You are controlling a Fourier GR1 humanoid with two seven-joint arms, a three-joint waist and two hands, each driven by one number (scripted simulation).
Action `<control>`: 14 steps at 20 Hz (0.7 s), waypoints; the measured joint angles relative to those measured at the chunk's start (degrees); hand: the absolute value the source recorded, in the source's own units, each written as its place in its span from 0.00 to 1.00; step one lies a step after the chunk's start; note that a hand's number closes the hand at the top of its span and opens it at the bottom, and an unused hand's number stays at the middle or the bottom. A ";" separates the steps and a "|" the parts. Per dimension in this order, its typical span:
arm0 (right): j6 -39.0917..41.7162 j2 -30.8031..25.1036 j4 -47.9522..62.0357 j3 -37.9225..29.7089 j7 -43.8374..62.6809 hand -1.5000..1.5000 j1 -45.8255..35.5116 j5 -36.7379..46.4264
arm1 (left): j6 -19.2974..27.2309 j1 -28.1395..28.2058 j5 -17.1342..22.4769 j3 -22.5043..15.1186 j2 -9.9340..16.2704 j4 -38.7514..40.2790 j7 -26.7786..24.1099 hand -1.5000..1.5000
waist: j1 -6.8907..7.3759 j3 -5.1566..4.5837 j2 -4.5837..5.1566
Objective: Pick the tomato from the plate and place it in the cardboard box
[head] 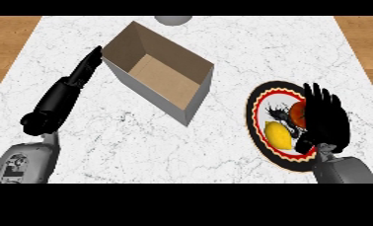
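A red tomato [298, 113] lies on a round patterned plate [256, 102] at the right of the counter, mostly hidden under my right hand [325, 116]. That hand hovers over the plate's right half with its fingers straight, pointing away from me. Next to the tomato, on the same plate, lies a yellow lemon [277, 133]. The open cardboard box [166, 74] stands left of centre, with nothing inside it. My left hand [86, 67] is stretched flat beside the box's left wall, fingers straight.
A grey round object [173, 20] shows at the counter's far edge behind the box. Wooden floor borders the white marble counter [218, 47] at both upper corners.
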 measured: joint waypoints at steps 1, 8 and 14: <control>-0.35 0.48 0.46 -0.25 0.06 0.00 0.04 0.67 | -0.24 -0.18 -0.01 0.33 -0.11 -0.02 0.23 0.50 | -0.01 -0.01 -0.01; -2.78 1.46 5.64 -3.61 -3.29 0.00 -0.90 1.94 | -0.92 0.71 -1.11 0.56 -1.60 -2.03 0.94 0.50 | 0.02 -0.01 -0.01; -6.22 1.91 10.75 -3.33 -8.74 1.00 -2.35 3.70 | -1.06 -0.85 -2.09 1.22 -2.38 0.82 -0.29 0.50 | 0.05 -0.06 -0.01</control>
